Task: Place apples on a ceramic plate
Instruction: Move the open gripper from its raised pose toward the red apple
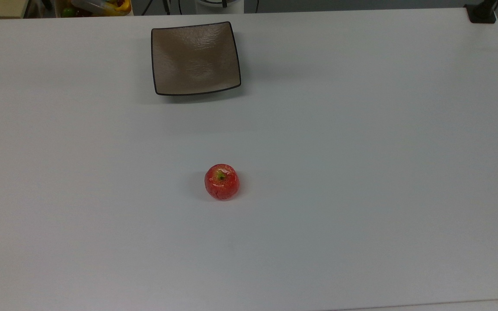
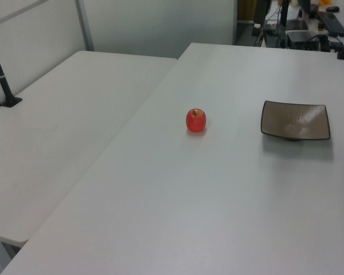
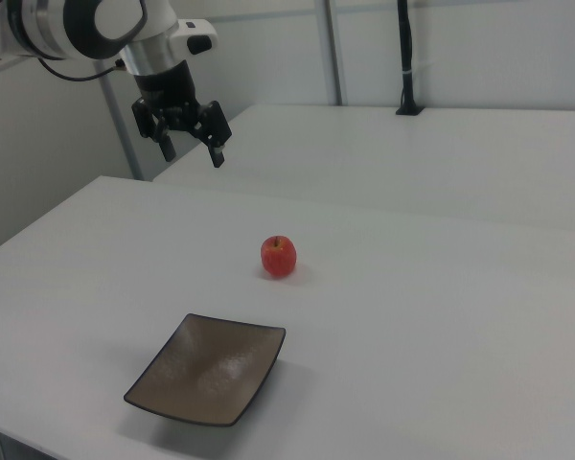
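Observation:
A small glossy red apple (image 1: 221,182) with a yellow-green stem patch rests on the white table, also seen as the apple (image 2: 196,120) and the apple (image 3: 279,256). The square taupe ceramic plate (image 1: 195,58) with a thin black rim lies bare near the table's far edge in the top view; it appears as the plate (image 2: 296,120) and the plate (image 3: 208,369) too. In the right view my gripper (image 3: 192,153) hangs high in the air at the upper left, well apart from the apple, open with nothing between its fingers.
A second white table (image 2: 57,126) adjoins on the left view's left, with a black post (image 2: 1,74) clamped to it. A black clamp (image 1: 481,12) sits at the top view's upper right corner. Cluttered items (image 1: 97,6) lie beyond the far edge.

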